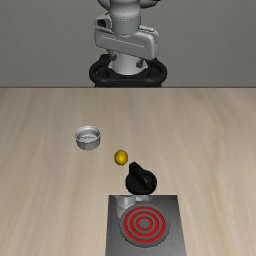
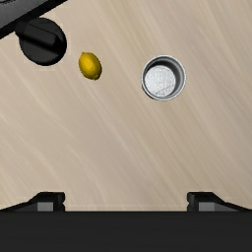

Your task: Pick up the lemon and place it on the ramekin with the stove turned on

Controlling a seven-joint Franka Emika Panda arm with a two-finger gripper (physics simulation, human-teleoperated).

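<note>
A small yellow lemon (image 1: 120, 157) lies on the wooden table, between a metal ramekin (image 1: 89, 137) toward the exterior view's left and a black knob (image 1: 141, 178) of the stove (image 1: 144, 226). The stove's coil (image 1: 144, 226) glows red. In the wrist view the lemon (image 2: 90, 65) sits between the ramekin (image 2: 162, 79) and the black knob (image 2: 41, 41). My gripper (image 2: 126, 202) hangs high above the table, well away from all of them, open with nothing between its fingertips (image 2: 46, 201).
The robot base (image 1: 127, 70) stands at the far edge of the table (image 1: 40, 200). Wide bare wood lies on both sides of the stove and around the ramekin.
</note>
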